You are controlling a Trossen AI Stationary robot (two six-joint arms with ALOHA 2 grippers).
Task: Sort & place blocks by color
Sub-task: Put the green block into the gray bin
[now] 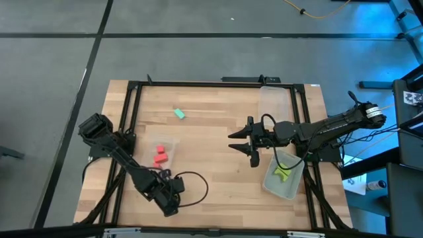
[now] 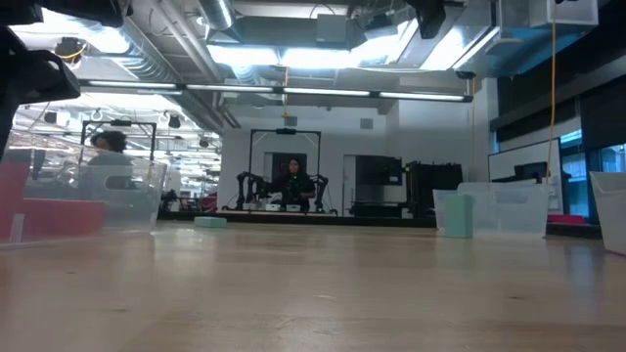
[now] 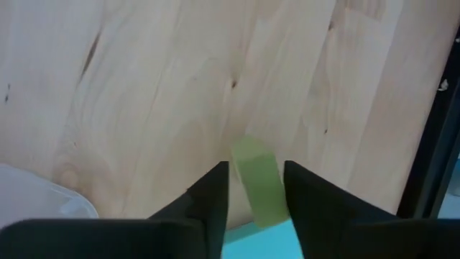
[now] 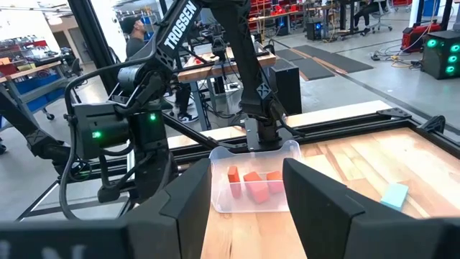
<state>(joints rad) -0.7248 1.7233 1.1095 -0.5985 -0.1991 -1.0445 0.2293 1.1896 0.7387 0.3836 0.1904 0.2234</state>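
My left gripper [image 1: 169,201] is near the table's near left corner and points down at the wood; in the left wrist view it [image 3: 254,165] is closing on a yellow-green block [image 3: 257,188]. My right gripper [image 1: 241,144] hovers open right of the table's middle, facing left, and touches nothing. Red blocks [image 1: 160,156] lie in a clear tray [image 1: 173,142]; the right wrist view shows them [image 4: 251,183] too. More yellow-green blocks [image 1: 284,173] lie in a tray [image 1: 268,185] on the right. One teal block [image 1: 179,114] rests flat on the table. My left gripper is closing on the yellow-green block between its two fingers [image 3: 215,191], which come from above and point down. The block's free end [image 3: 250,152] sticks out past the fingertips, over the bare wood. How far back it reaches does not show.
A third clear tray [image 1: 277,99] stands at the far right corner. A black frame [image 1: 198,84] runs round the table. Bare wood lies between the teal block and both grippers. A person [image 2: 293,181] sits far behind the table.
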